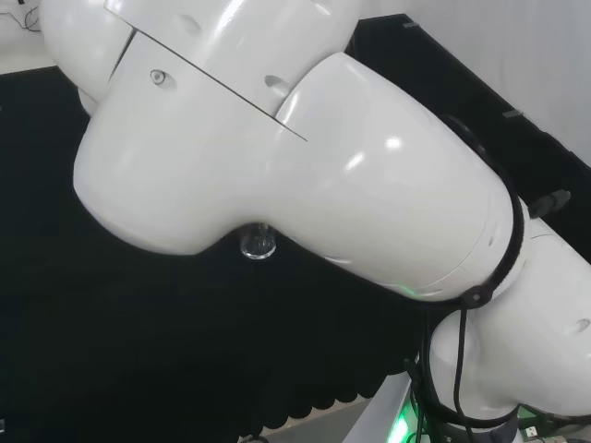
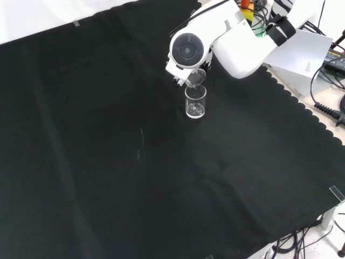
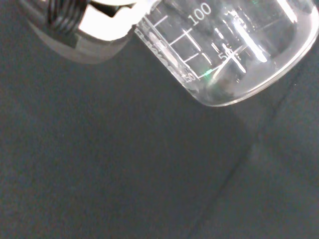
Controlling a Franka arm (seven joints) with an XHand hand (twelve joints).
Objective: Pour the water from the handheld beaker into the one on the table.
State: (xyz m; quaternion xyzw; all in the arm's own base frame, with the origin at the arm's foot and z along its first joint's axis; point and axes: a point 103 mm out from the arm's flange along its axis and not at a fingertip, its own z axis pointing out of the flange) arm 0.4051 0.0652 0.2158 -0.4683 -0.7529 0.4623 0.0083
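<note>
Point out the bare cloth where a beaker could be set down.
Black cloth lies bare left of and below the upright clear glass beaker, front view. Crowded above it: tilted clear beaker and white arm link.

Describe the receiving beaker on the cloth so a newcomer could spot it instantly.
In the front view, find the arm's white link with the round grey cap near the top. Just below it a clear beaker stands upright on the black cloth. The tilted beaker above it is off the cloth.

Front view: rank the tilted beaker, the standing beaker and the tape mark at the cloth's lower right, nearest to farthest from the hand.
1. tilted beaker, in the hand.
2. standing beaker, just below it.
3. tape mark, lower right edge.
</note>
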